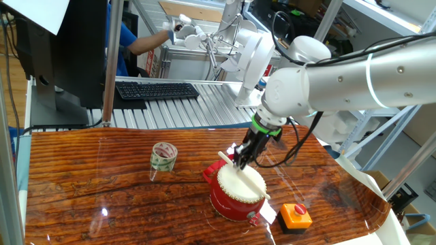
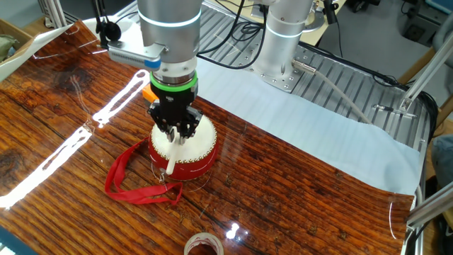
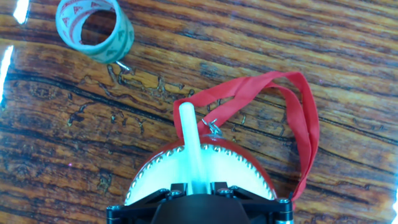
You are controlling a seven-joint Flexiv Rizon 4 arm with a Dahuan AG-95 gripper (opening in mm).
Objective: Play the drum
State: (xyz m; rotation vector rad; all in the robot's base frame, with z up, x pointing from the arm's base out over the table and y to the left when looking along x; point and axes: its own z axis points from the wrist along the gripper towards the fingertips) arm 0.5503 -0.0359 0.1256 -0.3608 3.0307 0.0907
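Note:
The red drum (image 1: 235, 199) with its cream-white skin stands on the wooden table, also seen in the other fixed view (image 2: 191, 152) and at the bottom of the hand view (image 3: 163, 177). My gripper (image 1: 242, 161) hangs just above the skin and is shut on a white drumstick (image 3: 189, 140). The stick lies low across the skin and juts past the drum's rim (image 2: 170, 163). In the hand view the gripper (image 3: 198, 186) shows the stick pinched between its two fingers. A red strap (image 3: 306, 127) loops off the drum onto the table.
A patterned tape roll (image 1: 163, 156) stands left of the drum, at the top left of the hand view (image 3: 96, 28). An orange button box (image 1: 296, 216) sits close by the drum on the other side. A keyboard (image 1: 157, 89) lies beyond the table's back edge.

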